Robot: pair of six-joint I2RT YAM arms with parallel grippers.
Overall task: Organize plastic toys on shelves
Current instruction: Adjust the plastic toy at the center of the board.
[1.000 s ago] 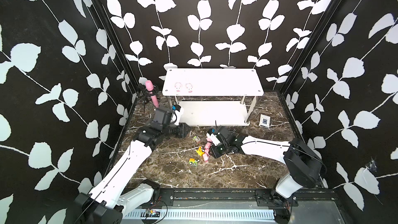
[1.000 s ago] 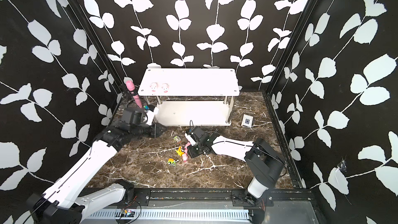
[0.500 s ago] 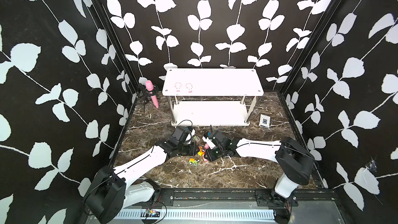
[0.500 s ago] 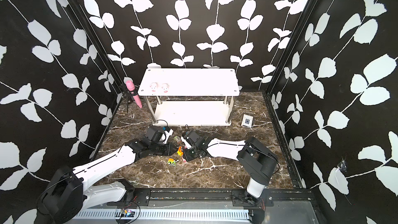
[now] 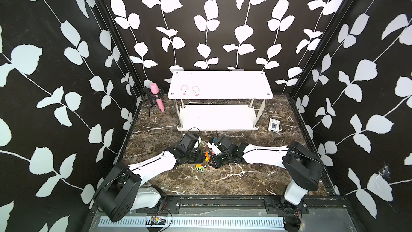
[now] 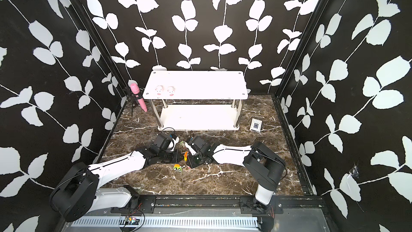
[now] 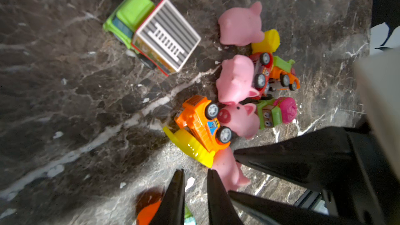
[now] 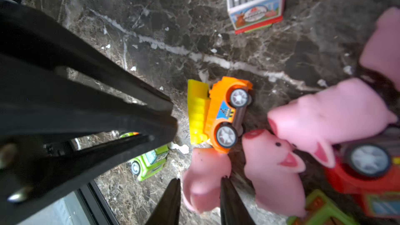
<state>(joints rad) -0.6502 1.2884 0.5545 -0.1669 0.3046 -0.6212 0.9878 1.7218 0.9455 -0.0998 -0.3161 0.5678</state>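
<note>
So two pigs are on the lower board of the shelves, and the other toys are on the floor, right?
Not quite: the two pigs stand on the top board, not the lower board; both top views show it. The other toys are on the floor.

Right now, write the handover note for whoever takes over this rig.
Left tool: low over the floor, nearly closed, with a narrow gap and nothing in it.
Right tool: fingers either side of a pig lying on the floor; a firm grip is not clear.
Done: two pigs stand on the shelf, on its top board.
Left: that pig, three more pigs and all the vehicles are on the floor: green truck, orange digger, small cars bunched together, and a green car apart from them.
</note>
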